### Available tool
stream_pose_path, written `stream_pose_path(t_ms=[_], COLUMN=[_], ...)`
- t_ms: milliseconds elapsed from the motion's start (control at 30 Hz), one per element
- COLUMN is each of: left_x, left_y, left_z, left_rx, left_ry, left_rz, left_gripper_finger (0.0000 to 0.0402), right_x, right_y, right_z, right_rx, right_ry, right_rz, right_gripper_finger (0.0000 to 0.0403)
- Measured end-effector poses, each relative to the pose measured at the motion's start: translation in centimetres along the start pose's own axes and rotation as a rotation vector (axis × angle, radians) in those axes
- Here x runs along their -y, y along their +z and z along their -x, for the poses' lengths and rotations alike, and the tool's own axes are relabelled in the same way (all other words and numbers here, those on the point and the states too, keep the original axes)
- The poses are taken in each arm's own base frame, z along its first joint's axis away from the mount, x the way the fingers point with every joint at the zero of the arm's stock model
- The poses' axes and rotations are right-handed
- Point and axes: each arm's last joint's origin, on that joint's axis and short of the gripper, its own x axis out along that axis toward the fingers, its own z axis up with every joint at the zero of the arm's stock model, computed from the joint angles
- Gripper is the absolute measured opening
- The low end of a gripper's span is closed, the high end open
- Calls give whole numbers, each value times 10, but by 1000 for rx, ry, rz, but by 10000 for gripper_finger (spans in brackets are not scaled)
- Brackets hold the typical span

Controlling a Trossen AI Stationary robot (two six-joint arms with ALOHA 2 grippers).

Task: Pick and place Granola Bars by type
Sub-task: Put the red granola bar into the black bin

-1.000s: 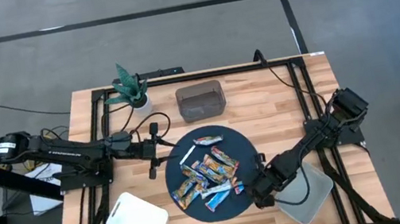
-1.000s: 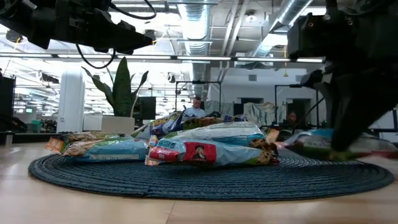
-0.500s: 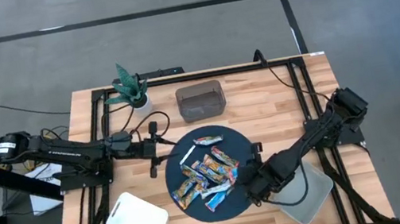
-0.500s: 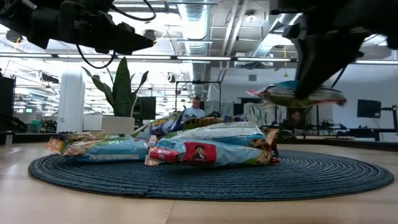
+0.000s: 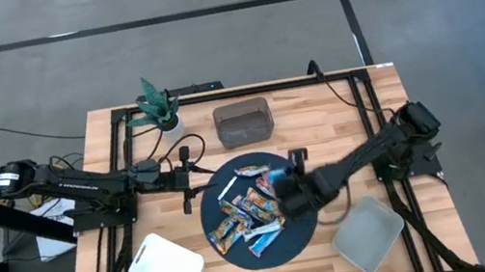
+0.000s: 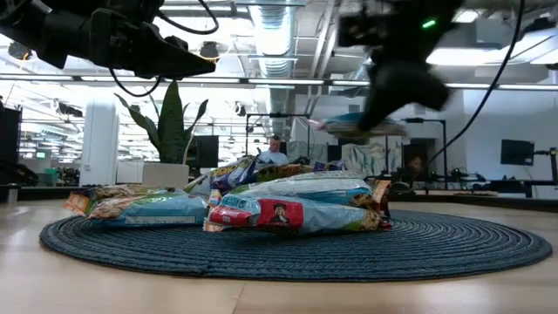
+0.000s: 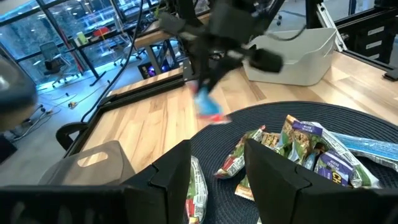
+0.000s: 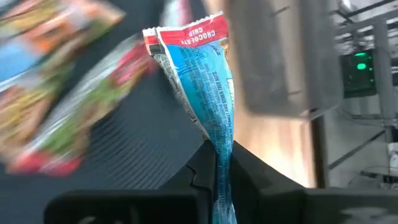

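Granola Bars in glossy wrappers [image 5: 249, 209] lay heaped on the round dark woven mat [image 5: 306, 231] at the middle of the wooden counter [image 5: 316, 105] in the high view, with the right pincer [image 5: 283, 194] above the mat's edge and the left pincer [image 5: 185, 179] waiting beside the mat. From the low view, the right pincer [image 6: 370, 118] held a bar clear above the pile [image 6: 261, 205]. The left wrist view showed the left pincer's fingers [image 7: 273, 171] parted and empty. The right wrist view showed its fingers clamped on a blue-white wrapped bar [image 8: 202, 81].
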Motion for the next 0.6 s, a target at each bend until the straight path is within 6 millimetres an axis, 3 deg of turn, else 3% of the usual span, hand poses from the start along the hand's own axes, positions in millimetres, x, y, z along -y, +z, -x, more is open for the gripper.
stream_pose_path(t_ms=[300,600], left_x=[-1,0], left_y=[-2,-4], left_z=[0,0], left_rx=[-24,-59], left_ry=[29,44], left_rz=[-1,-4], left_gripper_finger=[145,145], right_x=[81,150], right_y=[31,26], right_z=[-64,-111], right_rx=[93,168], right_ry=[-66,77], right_rz=[-127,-277], right_gripper_finger=[24,34])
